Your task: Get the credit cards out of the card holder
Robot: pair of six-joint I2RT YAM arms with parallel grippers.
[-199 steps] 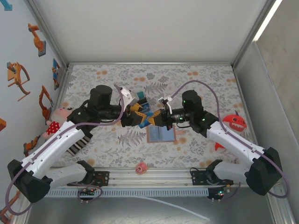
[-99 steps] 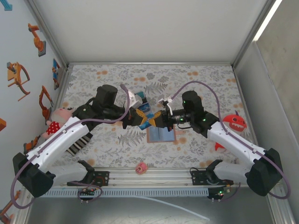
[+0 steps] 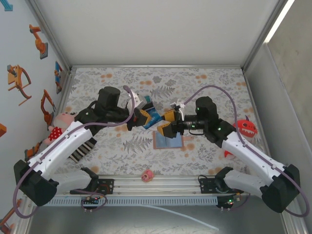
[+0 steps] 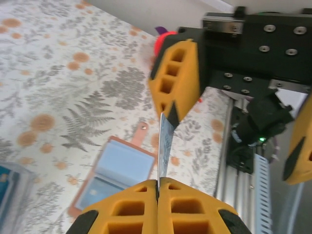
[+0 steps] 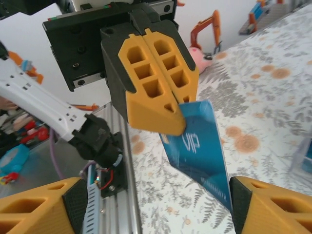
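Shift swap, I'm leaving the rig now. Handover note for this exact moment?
Left end effector: shut on a blue credit card, held above the table.
Right end effector: open, fingers either side of that card, not gripping.
Card holder: lies open on the table, beneath the card.
Done: one card is out of the holder.
To do: set this card down. The holder's lower pocket looks darker and may hold another card, so check it.
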